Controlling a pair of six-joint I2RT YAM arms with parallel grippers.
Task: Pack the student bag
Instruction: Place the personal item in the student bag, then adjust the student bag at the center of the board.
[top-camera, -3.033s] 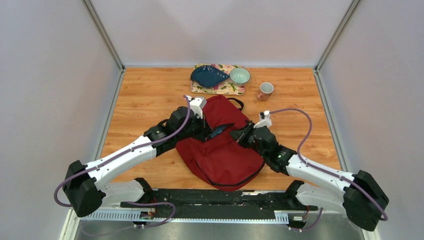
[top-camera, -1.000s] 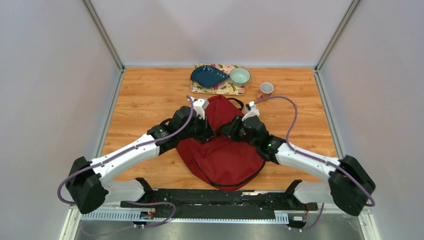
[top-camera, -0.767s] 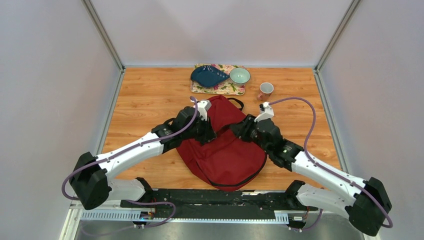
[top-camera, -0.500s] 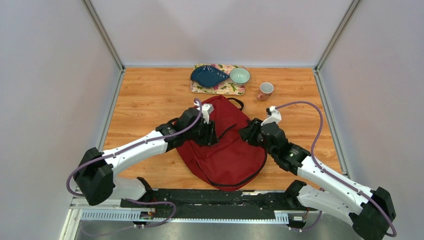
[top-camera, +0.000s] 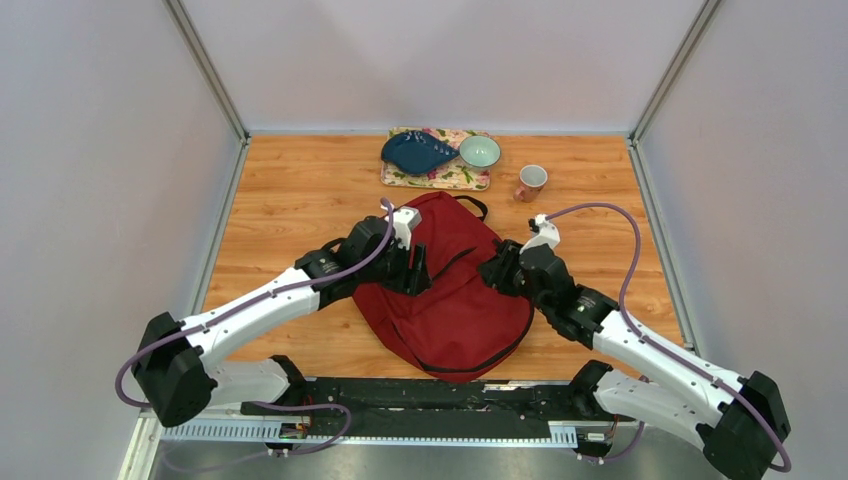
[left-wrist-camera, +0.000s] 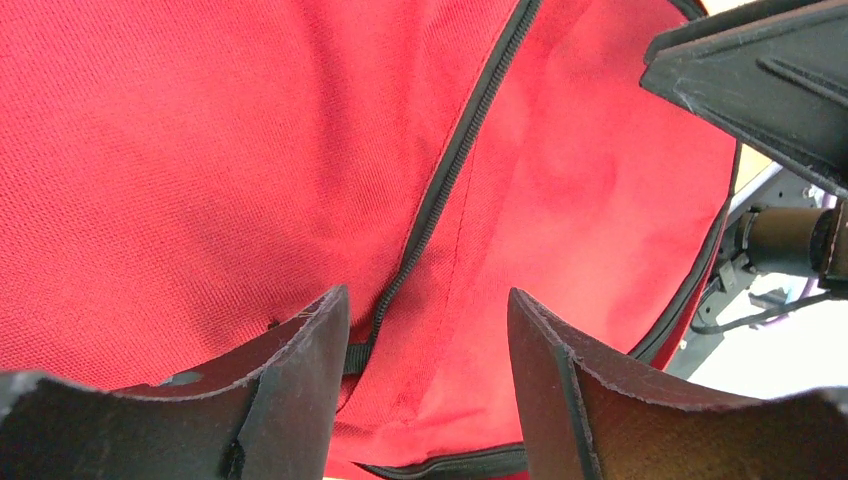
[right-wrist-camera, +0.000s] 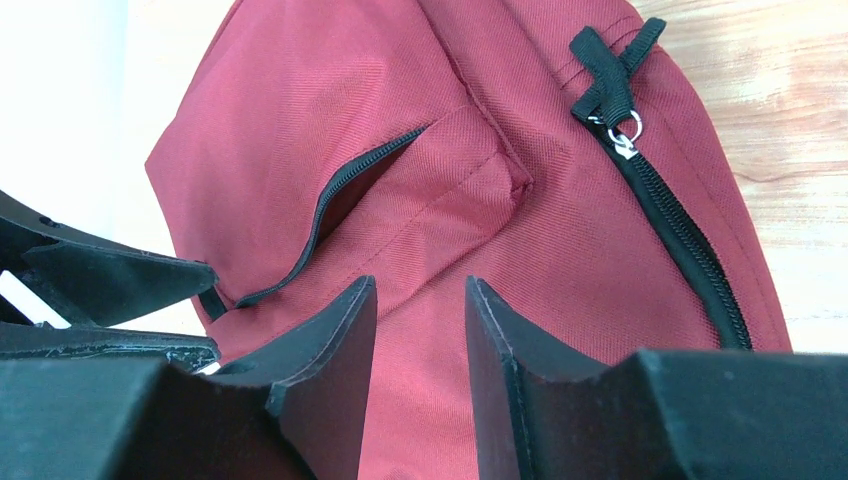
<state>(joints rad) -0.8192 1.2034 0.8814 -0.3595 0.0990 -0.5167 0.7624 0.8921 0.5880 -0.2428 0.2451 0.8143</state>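
The student bag (top-camera: 450, 300), a dark red backpack, lies flat in the middle of the wooden table, its black top loop (top-camera: 472, 205) pointing away. My left gripper (top-camera: 418, 270) hovers over the bag's left side, open, with only red fabric and a black zipper (left-wrist-camera: 450, 170) under the gap (left-wrist-camera: 430, 310). My right gripper (top-camera: 492, 272) stands at the bag's right side, open and empty (right-wrist-camera: 420, 290). In the right wrist view the front pocket's zipper (right-wrist-camera: 340, 190) gapes partly open and the main zipper's pull (right-wrist-camera: 620, 130) lies to the right.
At the back stands a floral tray (top-camera: 450, 178) carrying a dark blue dish (top-camera: 417, 152) and a pale green bowl (top-camera: 480, 151). A pink mug (top-camera: 531, 181) sits right of it. Grey walls close in the table on three sides.
My left gripper has gone from shut to open and moved slightly down and toward the front over the bag. My right arm has drawn back to the right, jaws a little wider.
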